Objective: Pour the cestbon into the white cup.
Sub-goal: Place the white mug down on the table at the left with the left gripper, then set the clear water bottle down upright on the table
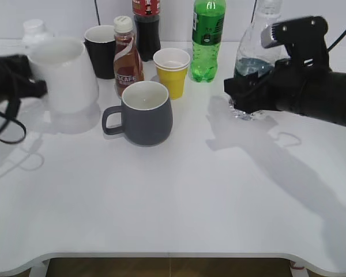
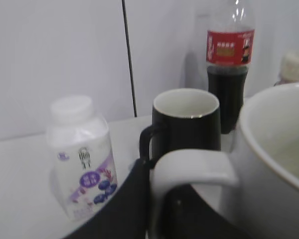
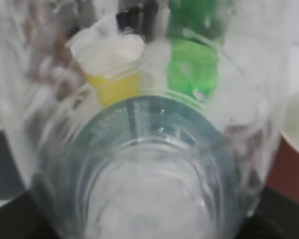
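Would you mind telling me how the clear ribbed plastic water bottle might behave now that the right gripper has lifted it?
The clear ribbed plastic water bottle has thin see-through walls, so it may flex under the right gripper. It looks tall and narrow, so it is probably apt to tip. I see no cap in the exterior view, so tilting would likely spill.

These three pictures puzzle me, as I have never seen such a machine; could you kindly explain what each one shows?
It is a robot with two black arms at a white table. The wide picture is taken from in front. The other two come from cameras on the wrists.

The right gripper is closed around the cestbon, a clear water bottle held up off the table; its camera looks straight through the plastic. On the left, a black finger of the left gripper sits at the handle of the white cup, though the grip itself is hidden.

On the table: a grey mug, a yellow paper cup, a black mug, a coffee bottle, a cola bottle, a green soda bottle and a small white bottle.
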Tool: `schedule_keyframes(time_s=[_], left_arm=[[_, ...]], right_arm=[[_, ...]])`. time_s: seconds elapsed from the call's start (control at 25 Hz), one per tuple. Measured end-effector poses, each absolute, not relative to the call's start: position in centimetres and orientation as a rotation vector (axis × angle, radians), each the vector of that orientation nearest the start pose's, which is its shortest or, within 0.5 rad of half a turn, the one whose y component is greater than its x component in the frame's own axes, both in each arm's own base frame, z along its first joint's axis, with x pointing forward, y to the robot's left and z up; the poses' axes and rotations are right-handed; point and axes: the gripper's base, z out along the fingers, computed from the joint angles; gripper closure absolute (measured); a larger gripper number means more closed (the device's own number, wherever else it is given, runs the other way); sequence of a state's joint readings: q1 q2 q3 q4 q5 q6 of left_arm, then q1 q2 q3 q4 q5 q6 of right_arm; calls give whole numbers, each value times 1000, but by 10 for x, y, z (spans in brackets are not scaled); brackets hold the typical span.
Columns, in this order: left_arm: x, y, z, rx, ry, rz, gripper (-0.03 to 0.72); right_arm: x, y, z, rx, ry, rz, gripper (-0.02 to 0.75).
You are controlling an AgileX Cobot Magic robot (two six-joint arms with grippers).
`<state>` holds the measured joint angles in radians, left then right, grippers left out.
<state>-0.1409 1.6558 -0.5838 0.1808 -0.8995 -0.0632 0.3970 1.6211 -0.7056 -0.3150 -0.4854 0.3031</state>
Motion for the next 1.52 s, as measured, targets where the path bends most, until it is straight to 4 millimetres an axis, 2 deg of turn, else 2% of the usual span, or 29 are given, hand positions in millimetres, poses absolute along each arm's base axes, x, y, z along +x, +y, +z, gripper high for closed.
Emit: schedule_keyframes(time_s=[0.28,0.52,0.84,0.92,1.12,1.28,1.44,1.52], left_arm=[[317,-47,150,205,1672,-188,655],[320,-44,127,193,1704,-190,655],[306,-43,117,199,1736,-202,638],[302,-43,116,191,1733,-210,606],[290,-42,111,183,1758,-218,465],[278,-41,110,178,1773,-221,427],[262,-39,108,177,1817,-221,420],[259,-38,110,175,1817,-217,419]], right_arm=[[294,137,196,-445,1907,426,276],[294,137,197,-443,1906,427,276],[294,137,197,-440,1906,428,276],[294,137,197,-440,1906,428,276],[294,137,197,-440,1906,428,276],[294,137,196,-439,1907,430,276],[291,137,186,-421,1877,468,276],[287,136,173,-403,1887,483,276]])
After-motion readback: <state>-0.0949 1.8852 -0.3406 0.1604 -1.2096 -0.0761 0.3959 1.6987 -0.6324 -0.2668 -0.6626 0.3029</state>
